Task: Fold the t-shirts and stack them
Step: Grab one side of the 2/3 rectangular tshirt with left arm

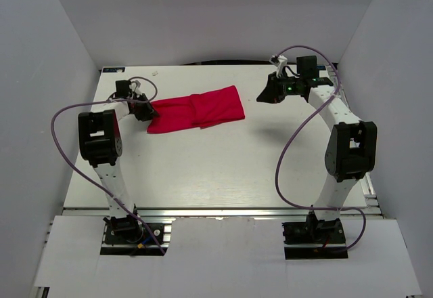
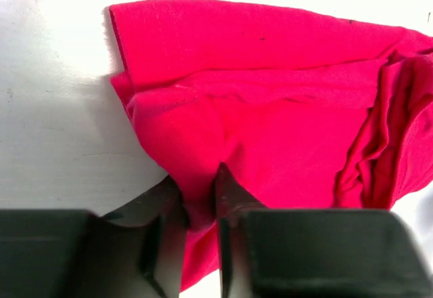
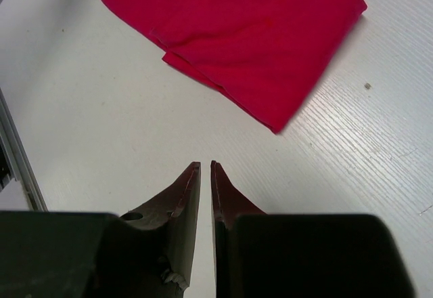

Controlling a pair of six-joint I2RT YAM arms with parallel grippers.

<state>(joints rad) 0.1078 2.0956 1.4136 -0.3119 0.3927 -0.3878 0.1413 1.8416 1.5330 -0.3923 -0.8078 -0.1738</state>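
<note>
The red t-shirt (image 1: pixel 196 112) lies on the far left-centre part of the white table (image 1: pixel 216 176), gathered into a long band. Its long axis runs left to right, and the right end sits slightly farther back than the left.

The left gripper (image 2: pixel 198 193) is at the band's left end. Its jaws are drawn narrow, with a ridge of red cloth pinched up between them, so it appears to hold the shirt by that edge.

The right gripper (image 3: pixel 205 169) hangs to the right of the band's right end, near it but not touching. Its jaws are almost together, with only a thin slit showing and nothing in it. From this gripper the shirt lies ahead and to the left, its nearest corner pointing toward the fingers.

Only one end is held. The next move likely depends on the left gripper lifting that end and carrying it to the right, so that the band can be folded along its length.
</note>
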